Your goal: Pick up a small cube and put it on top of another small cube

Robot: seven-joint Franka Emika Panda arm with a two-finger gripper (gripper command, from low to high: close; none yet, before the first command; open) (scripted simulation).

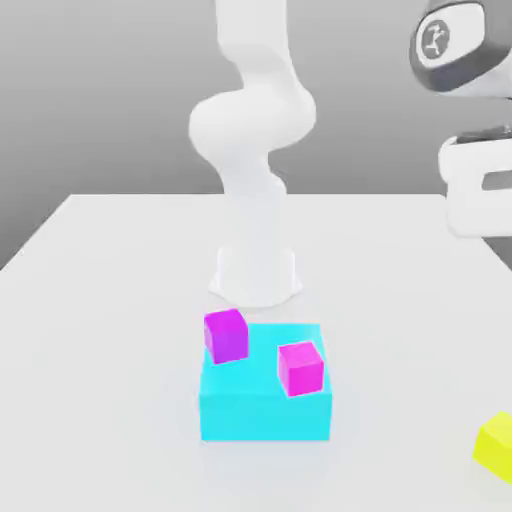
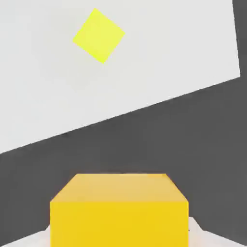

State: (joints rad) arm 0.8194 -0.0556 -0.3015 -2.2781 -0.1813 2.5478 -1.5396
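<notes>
On the white table (image 1: 110,260), a cyan block (image 1: 265,405) carries two magenta cubes (image 1: 226,335), near the arm's base (image 1: 255,275). The lemon-yellow cube (image 1: 495,445) lies well off toward the exterior view's right of that block. The gripper (image 2: 119,236) is clamped on the orange cube (image 2: 119,210), held aloft.

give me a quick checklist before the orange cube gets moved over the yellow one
1. Orange cube held in the pincer: ok, it sits close under the hand camera and the pincer is shut on it.
2. Yellow cube in sight from the hand: ok, it lies on the white table.
3. Yellow cube's top free: ok, nothing rests on it.
4. Orange cube over the yellow cube: not ok, the yellow one is well off to the side in the hand view.
5. Cyan block with its two magenta cubes out of the way: ok, well apart from the yellow cube in the exterior view.
</notes>
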